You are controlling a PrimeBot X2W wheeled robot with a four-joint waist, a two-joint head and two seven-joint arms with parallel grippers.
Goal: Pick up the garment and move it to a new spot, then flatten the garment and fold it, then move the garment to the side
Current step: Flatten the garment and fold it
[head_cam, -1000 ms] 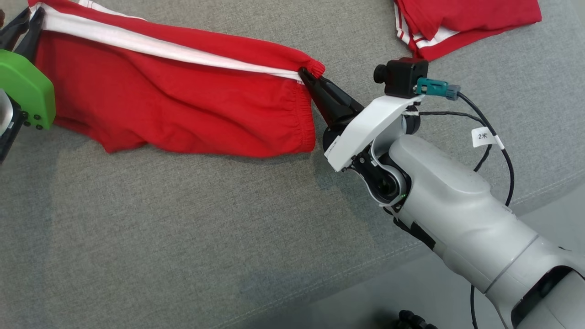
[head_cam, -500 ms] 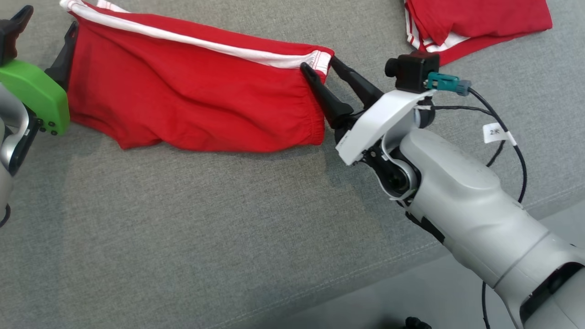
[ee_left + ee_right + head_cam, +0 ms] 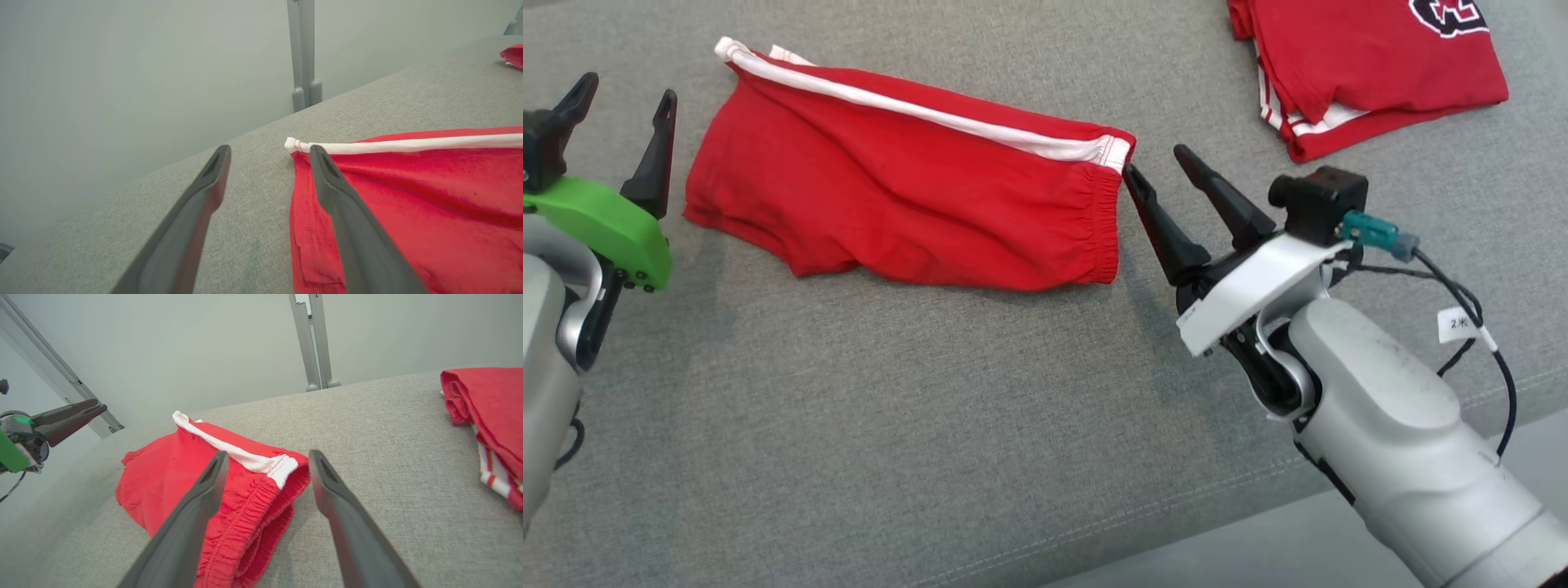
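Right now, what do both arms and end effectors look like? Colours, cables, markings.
Left end effector: two long tapered dark fingers on a bright green plastic wrist cover, grey arm behind. Right end effector: same dark fingers, white wrist plate, black camera block with teal connector, thin black cable carrying a white paper tag, smooth pale grey forearm.

Head camera looks down on the grey surface (image 3: pixel 931 425); both wrist cameras look low across it, sharing the red shorts (image 3: pixel 907 212).
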